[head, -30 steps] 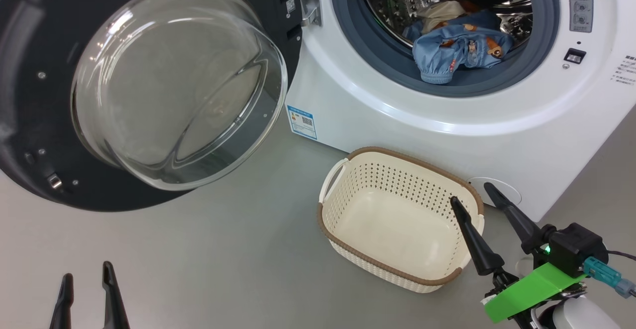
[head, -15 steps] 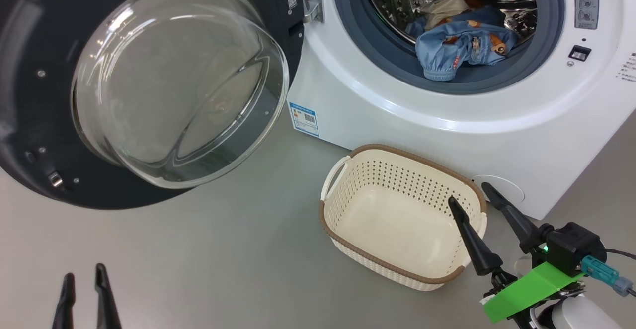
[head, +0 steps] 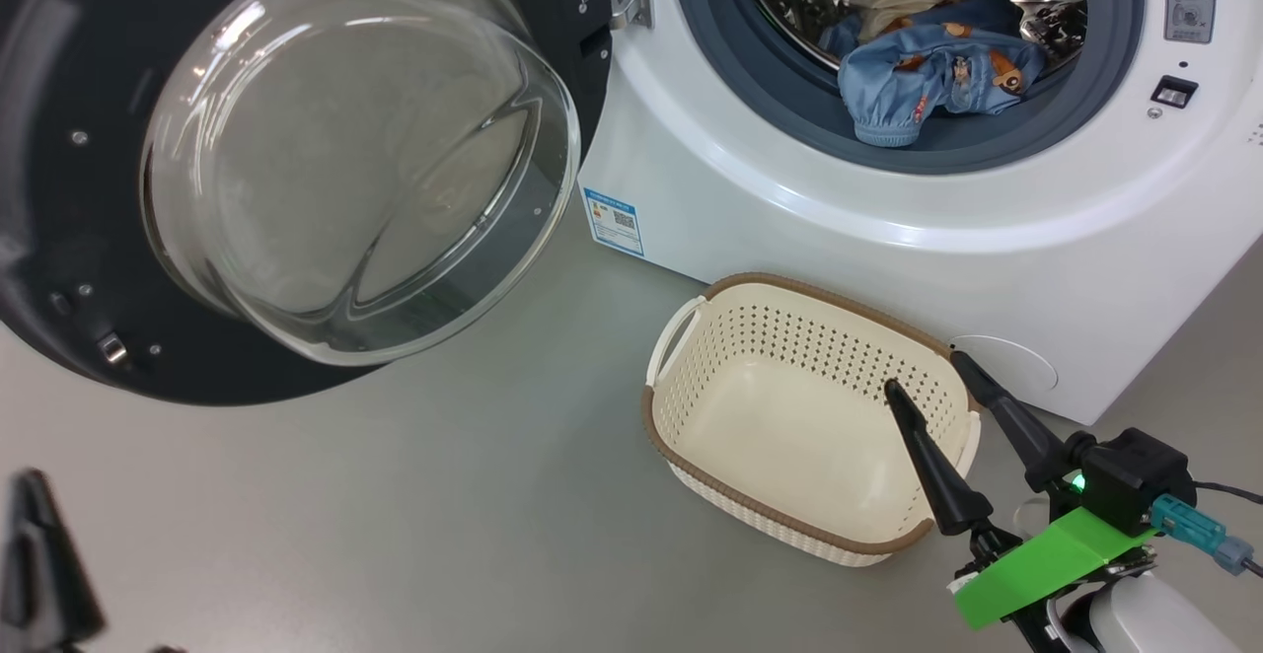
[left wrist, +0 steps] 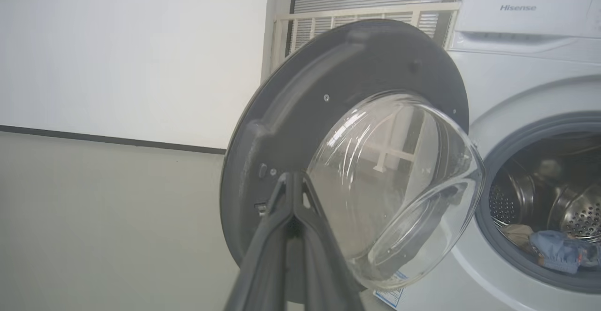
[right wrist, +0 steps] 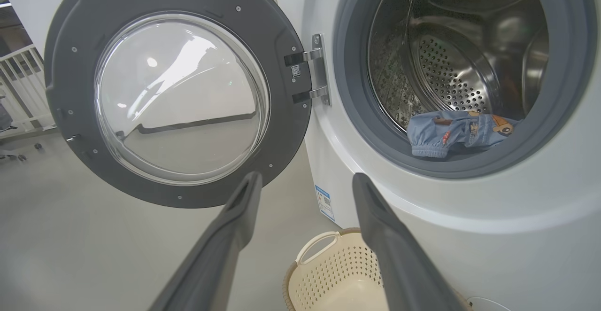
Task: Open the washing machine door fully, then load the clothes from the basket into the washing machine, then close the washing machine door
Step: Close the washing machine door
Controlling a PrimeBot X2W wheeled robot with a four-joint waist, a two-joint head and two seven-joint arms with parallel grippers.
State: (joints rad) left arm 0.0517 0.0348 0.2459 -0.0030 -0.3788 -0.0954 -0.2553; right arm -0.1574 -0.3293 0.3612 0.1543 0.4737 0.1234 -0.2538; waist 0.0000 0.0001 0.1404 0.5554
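The washing machine [head: 888,239] stands with its door [head: 326,150] swung wide to the left, glass bowl facing me. Light-blue clothes [head: 937,71] lie at the drum's mouth, one cuff draped over the grey-blue seal; they also show in the right wrist view as clothes [right wrist: 458,130]. The cream basket [head: 691,456] sits empty on the floor before the machine. My right gripper [head: 923,372] hovers open over the basket's right end, nothing between its fingers. My left gripper [left wrist: 293,177] is shut on nothing, pointing at the door's inner face [left wrist: 291,113]; it shows blurred at the head view's lower left [head: 39,554].
Grey floor [head: 444,495] spreads left of the basket and under the open door. A blue label [head: 614,221] marks the machine's lower left corner. A white wall and a cream railing [left wrist: 366,12] stand behind the door.
The left gripper has closed its fingers and shifted left and up in the head view, now blurred. The head camera has shifted slightly. The right gripper holds its place over the basket.
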